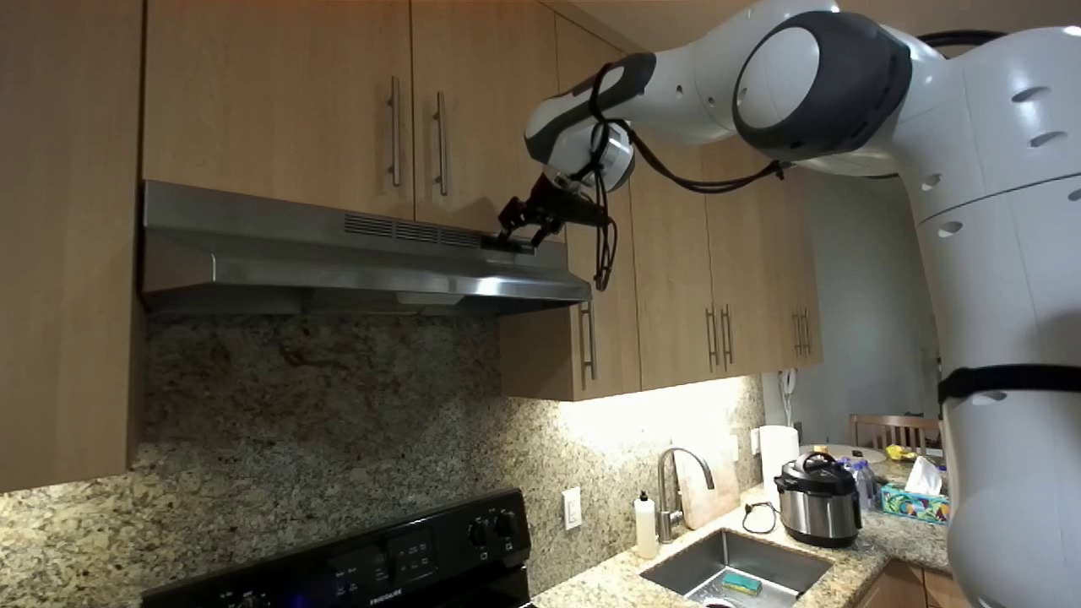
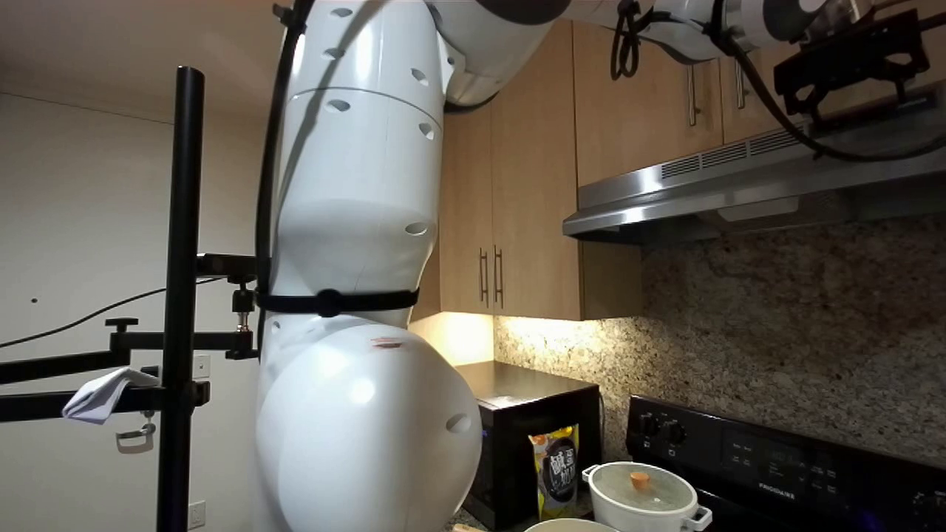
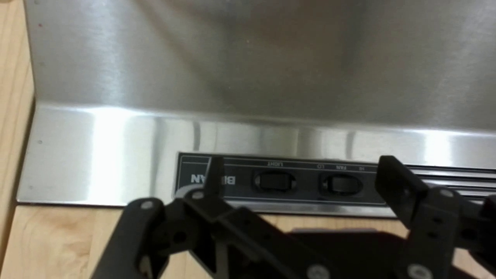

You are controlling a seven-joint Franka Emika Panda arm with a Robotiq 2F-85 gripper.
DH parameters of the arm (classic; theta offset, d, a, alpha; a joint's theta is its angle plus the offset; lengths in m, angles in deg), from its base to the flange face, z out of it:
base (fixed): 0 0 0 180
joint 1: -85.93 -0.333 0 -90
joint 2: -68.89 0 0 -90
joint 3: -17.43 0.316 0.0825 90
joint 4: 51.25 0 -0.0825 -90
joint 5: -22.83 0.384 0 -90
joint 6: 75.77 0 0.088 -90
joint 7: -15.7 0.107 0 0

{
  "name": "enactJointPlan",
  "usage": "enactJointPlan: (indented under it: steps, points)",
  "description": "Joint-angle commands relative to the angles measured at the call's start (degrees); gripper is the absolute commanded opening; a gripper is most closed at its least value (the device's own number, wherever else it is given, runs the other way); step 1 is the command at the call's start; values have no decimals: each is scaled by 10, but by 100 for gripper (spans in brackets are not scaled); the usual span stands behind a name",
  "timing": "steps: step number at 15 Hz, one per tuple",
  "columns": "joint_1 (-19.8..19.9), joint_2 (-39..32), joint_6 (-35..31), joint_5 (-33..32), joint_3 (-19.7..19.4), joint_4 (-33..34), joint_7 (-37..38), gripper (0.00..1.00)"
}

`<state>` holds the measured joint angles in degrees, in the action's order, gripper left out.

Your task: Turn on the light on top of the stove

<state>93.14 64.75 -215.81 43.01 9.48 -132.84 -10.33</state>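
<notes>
Wrist view alone gives the close detail: from left to right, a pale wood-grained cabinet (image 3: 11,89), then the brushed stainless-steel range hood (image 3: 248,69) with a narrow black control strip (image 3: 240,194), its upside-down lettering marking two oblong rockers, the LIGHT switch (image 3: 274,181) and the FAN switch (image 3: 343,184). The gripper (image 3: 302,176) has its two fingers (image 3: 214,178) spread wide, one overlapping the strip's white lettering, the other beyond the FAN switch. In an exterior view, the hood's underside carries the light (image 1: 429,298), a flat pale lens that looks unlit, as far as so shallow an angle shows; below stands the stove (image 1: 296,570), glossy black, with two round knobs (image 1: 479,532) at the right end, then come a steel sink (image 1: 760,549) and one silver-and-black pressure cooker (image 1: 819,511). Also in an exterior view, a black box-shaped appliance (image 2: 515,436) stands behind one upright yellow snack bag (image 2: 559,473), with a white two-handled pot (image 2: 643,515) under a translucent lid (image 2: 617,484) just right of it.
</notes>
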Motion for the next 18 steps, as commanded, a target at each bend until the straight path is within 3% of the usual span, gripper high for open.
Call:
enactJointPlan:
  steps: [1,18]
  points:
    - [3,-4,-7,18,1,7,-22,100]
    - [6,-13,-13,29,-11,17,-14,100]
